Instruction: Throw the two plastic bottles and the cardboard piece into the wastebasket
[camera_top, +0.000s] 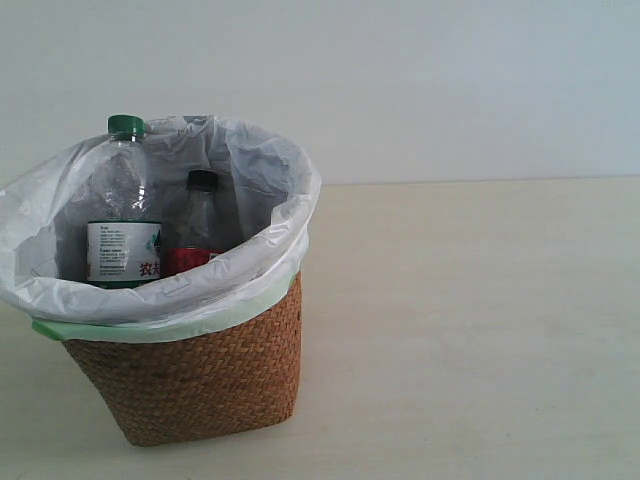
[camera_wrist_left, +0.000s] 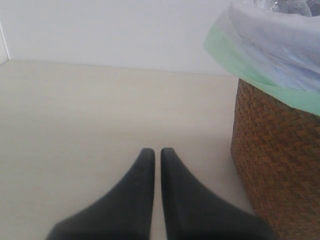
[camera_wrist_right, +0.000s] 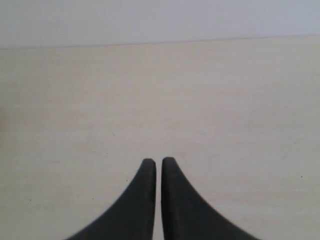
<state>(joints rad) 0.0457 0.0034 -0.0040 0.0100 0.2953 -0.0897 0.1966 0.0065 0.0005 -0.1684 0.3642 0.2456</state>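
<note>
Wastebasket (camera_top: 200, 380) lower left of exterior frame; green-cap bottle (camera_top: 122, 215) and black-cap bottle (camera_top: 198, 225) stand upright inside, caps up, bases hidden behind the liner (camera_top: 250, 270). Left gripper (camera_wrist_left: 157, 152) and right gripper (camera_wrist_right: 158, 162) both pressed together, empty, over worktop (camera_top: 470, 330).

Two bottles (camera_top: 122, 215) (camera_top: 200, 228), one wastebasket (camera_top: 200, 385)

Brown woven wastebasket (camera_top: 200, 385), green-capped bottle (camera_top: 122, 205), black-capped bottle (camera_top: 201, 225) with seemingly red label.

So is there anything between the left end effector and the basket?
Nothing. In the left wrist view, only bare table lies between the left end effector and the basket.
</note>
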